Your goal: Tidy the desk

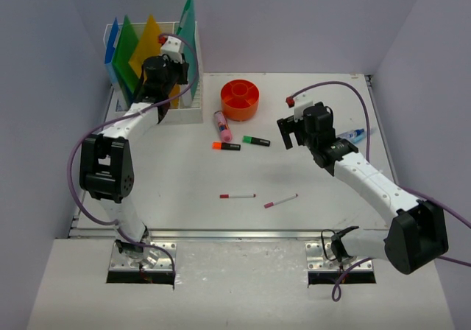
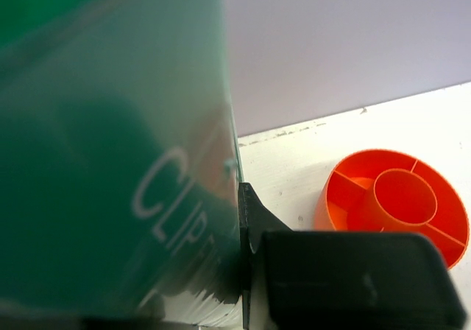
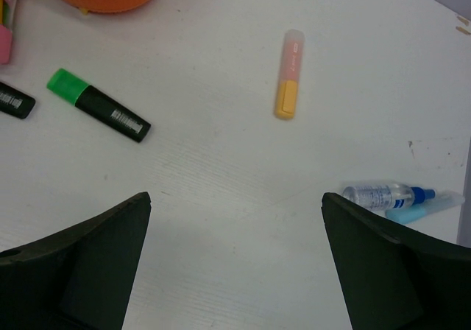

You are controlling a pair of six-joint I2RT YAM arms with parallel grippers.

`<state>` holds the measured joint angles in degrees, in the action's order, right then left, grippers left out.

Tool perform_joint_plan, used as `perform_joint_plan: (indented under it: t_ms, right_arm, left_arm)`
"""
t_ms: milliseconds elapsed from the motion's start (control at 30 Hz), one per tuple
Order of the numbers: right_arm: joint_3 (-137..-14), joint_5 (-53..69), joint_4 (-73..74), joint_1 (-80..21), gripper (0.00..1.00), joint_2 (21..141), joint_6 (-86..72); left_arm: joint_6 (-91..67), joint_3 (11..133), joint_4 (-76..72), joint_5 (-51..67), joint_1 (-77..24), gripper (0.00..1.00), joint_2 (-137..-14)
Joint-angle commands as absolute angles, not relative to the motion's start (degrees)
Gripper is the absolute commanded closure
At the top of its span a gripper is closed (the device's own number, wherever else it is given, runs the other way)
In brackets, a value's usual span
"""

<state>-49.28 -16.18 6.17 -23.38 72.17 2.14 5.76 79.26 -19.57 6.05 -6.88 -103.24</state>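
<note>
The white desk carries scattered stationery. My left gripper is at the white file rack at the back left, shut on the edge of a dark green folder that stands tilted in the rack. In the left wrist view the folder fills the left side, pinched at my gripper. My right gripper hovers open and empty over the desk right of centre. In the right wrist view the gripper is above bare desk, with a yellow and pink highlighter ahead of it.
Blue, green and yellow folders stand in the rack. An orange round organizer sits at the back centre. A pink highlighter, an orange highlighter, a green highlighter, two red pens and a small blue-capped bottle lie about.
</note>
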Motion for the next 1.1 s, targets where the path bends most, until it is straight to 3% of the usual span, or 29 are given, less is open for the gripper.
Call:
perform_joint_plan:
  t_ms: [0, 300, 400, 567, 667, 867, 1067]
  right_arm:
    - [-49.17, -14.32, 6.26, -23.2, 0.01, 72.72, 0.44]
    - [-49.85, -11.27, 8.91, -23.2, 0.01, 72.86, -1.81]
    - [-50.77, -10.06, 10.32, -23.2, 0.01, 72.35, -2.01]
    - [-51.8, -7.92, 11.82, -23.2, 0.01, 71.27, -2.64]
    - [-51.85, -5.88, 12.39, -23.02, 0.01, 70.39, -2.36]
    - [-51.68, -1.29, 12.98, -21.56, 0.01, 68.72, 2.7]
    - [-52.35, 6.22, 17.21, -21.09, 0.03, 69.48, 6.99]
  left_arm:
    - [7.52, 76.09, -26.48, 9.29, -6.11, 1.0, -102.53]
    - [4.94, 73.16, -25.41, 8.98, -4.89, 0.97, -103.27]
    - [4.24, 75.07, -21.75, 8.71, -4.83, 0.8, -102.51]
    - [2.19, 80.73, -14.74, 8.49, -4.83, 0.39, -99.57]
    - [1.22, 84.78, -8.58, 8.44, -4.83, 0.22, -96.64]
    - [-2.66, 89.9, 4.5, 11.66, -2.91, 0.16, -87.3]
    - [4.76, 84.36, 17.59, 21.98, -0.88, 0.11, -75.87]
